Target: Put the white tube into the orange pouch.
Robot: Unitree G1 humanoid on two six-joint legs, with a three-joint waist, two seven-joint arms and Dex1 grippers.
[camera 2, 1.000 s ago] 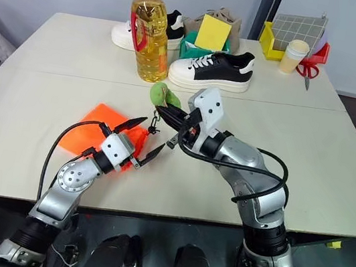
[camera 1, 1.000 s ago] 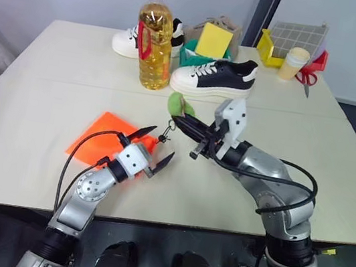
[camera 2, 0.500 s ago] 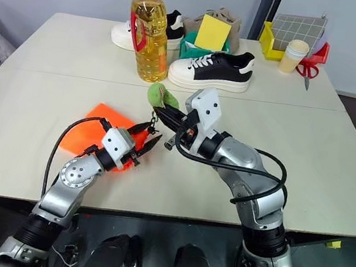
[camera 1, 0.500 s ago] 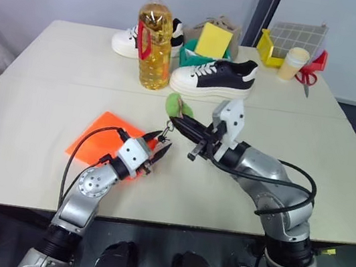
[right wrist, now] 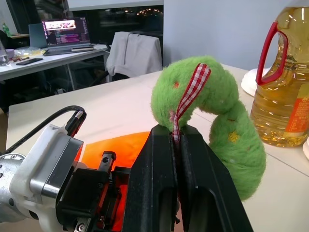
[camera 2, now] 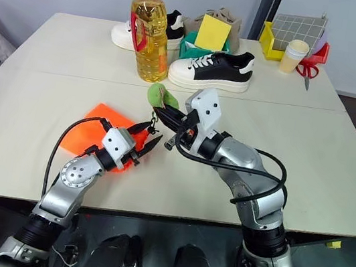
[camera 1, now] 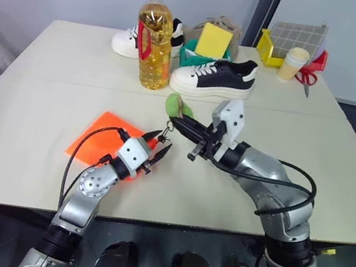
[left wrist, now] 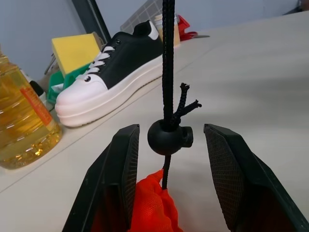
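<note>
Left gripper (left wrist: 166, 159) stands half open, its two black fingers (left wrist: 120, 169) either side of the round black cord stopper (left wrist: 169, 137) without pressing on it; under the stopper the bunched mouth of the orange pouch (camera 1: 104, 132) gathers between the jaws, the rest of it lying flat on the table (camera 1: 37, 84); right gripper (right wrist: 176, 145) is shut on a red checked ribbon (right wrist: 188, 94) of the fuzzy green tag (right wrist: 212, 125), holding the dark cord (left wrist: 167, 48) taut and upright above the pouch; I cannot make out the white tube anywhere; risks, as I judge them: the jaws may slip off the smooth stopper, or catch fabric with it and keep the mouth drawn tight; a hard pull on the ribbon could drag the whole pouch along instead of loosening it.
</note>
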